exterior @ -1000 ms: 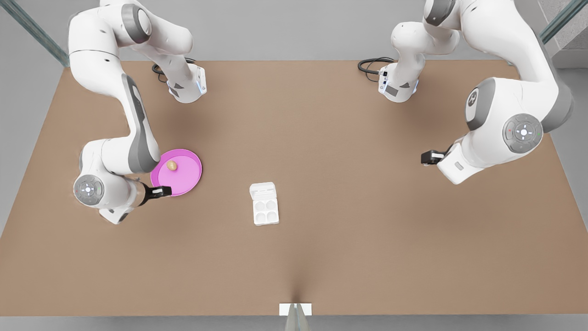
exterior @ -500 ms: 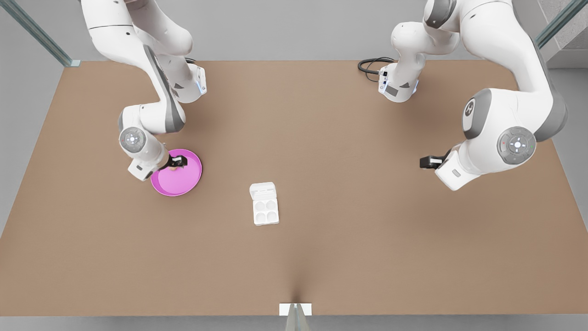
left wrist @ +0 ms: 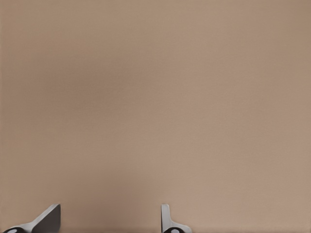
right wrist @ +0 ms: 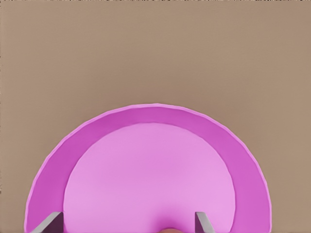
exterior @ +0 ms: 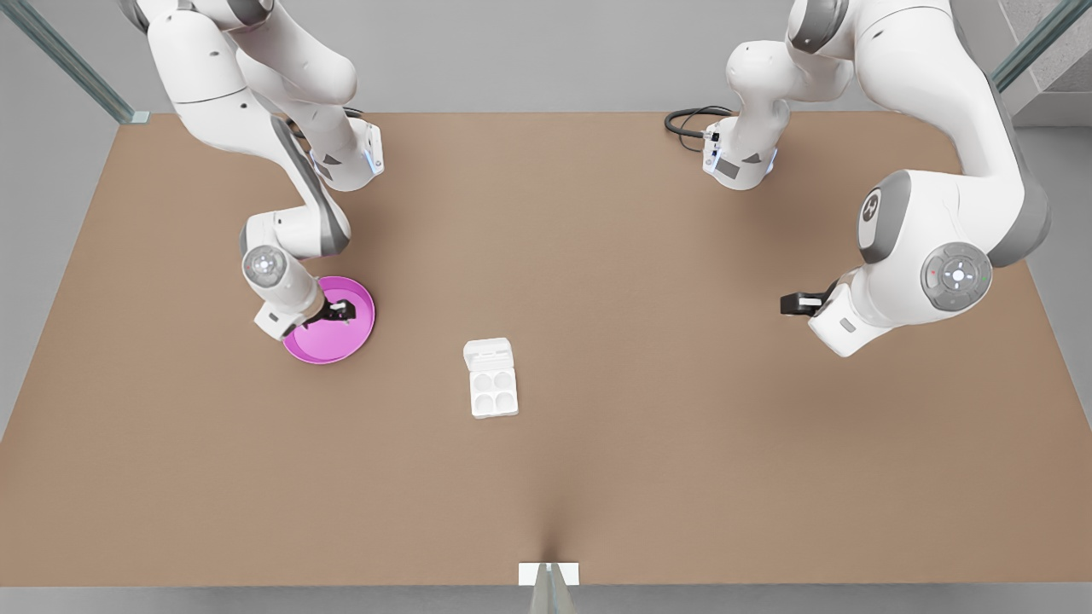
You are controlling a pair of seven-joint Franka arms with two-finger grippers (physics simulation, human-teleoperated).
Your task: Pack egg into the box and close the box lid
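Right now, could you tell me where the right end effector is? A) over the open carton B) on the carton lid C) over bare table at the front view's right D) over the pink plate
D: the right end effector hangs over the pink plate, whose rim fills its wrist view.

Right claw (exterior: pixel 342 309) open and lowered, left claw (exterior: pixel 789 302) open, waiting

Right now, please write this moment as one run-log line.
right gripper: open, over plate, above egg | left gripper: open, waiting over table | box: cups empty | lid: open
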